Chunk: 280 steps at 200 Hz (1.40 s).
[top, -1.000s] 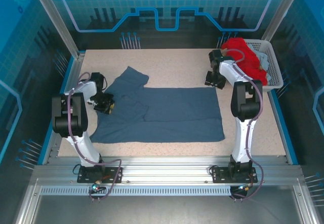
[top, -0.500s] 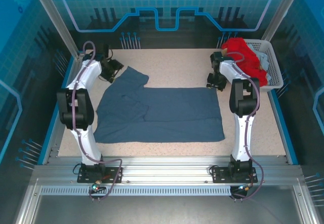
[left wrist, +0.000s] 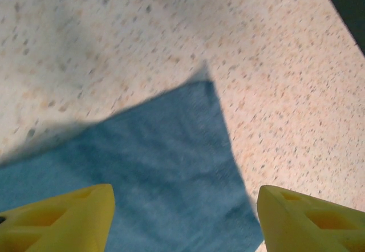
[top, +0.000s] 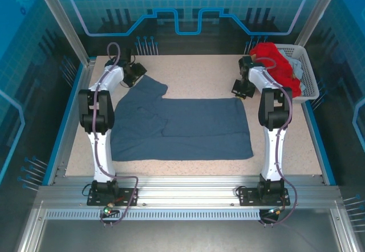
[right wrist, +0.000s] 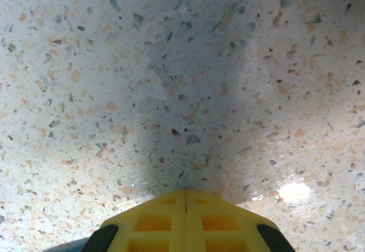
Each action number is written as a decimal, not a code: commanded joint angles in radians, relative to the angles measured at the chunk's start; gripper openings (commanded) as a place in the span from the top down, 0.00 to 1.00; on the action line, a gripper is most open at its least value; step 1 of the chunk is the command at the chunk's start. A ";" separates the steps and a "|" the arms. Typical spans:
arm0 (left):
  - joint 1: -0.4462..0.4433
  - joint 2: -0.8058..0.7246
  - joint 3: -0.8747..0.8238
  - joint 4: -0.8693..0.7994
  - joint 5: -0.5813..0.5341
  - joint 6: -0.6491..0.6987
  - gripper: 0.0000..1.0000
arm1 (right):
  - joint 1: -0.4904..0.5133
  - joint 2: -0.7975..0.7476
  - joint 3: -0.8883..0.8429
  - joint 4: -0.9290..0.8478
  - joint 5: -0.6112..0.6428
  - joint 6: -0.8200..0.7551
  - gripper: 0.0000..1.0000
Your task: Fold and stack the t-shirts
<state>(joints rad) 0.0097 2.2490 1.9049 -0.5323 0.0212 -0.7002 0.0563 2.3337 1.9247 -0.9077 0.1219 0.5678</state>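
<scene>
Across the lower middle of the top view, the slate-blue t-shirt lies spread flat on the speckled table. Its body runs to the right and one sleeve angles toward the upper left.

Handling, judged: light, limp cloth with no stiffness. It will drape and drag, and a single pinch would lift only a fold. Best taken at edges or corners, two points at once, so the layer stays taut.

Upper left: left gripper is poised at the sleeve tip, yellow fingers spread wide with nothing between them. The wrist view shows the sleeve corner just ahead. It looks a good pick point, but the edge is thin, so the jaws must reach table level.

Right of centre, upper: right gripper is over bare table just beyond the shirt's top right corner, jaws pressed together, empty.

Far upper right: red t-shirt lies heaped and crumpled in the white basket. It will likely need spreading first.
</scene>
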 commanded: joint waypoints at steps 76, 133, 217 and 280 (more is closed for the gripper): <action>-0.022 0.322 0.425 -0.116 -0.159 -0.077 0.39 | 0.049 -0.103 -0.085 -0.003 -0.018 -0.005 1.00; -0.077 0.399 0.515 -0.214 -0.188 -0.055 0.38 | 0.047 -0.138 -0.142 0.022 -0.032 -0.009 1.00; -0.083 0.583 0.753 -0.684 -0.173 -0.139 0.50 | 0.045 -0.200 -0.211 0.043 -0.029 -0.020 1.00; -0.084 0.483 0.602 -0.689 -0.211 -0.109 0.97 | 0.046 -0.226 -0.249 0.067 -0.039 -0.019 1.00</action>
<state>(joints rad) -0.0719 2.7171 2.5874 -1.0241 -0.2058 -0.8124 0.0982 2.1521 1.7035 -0.8482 0.0967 0.5560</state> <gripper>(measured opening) 0.089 0.048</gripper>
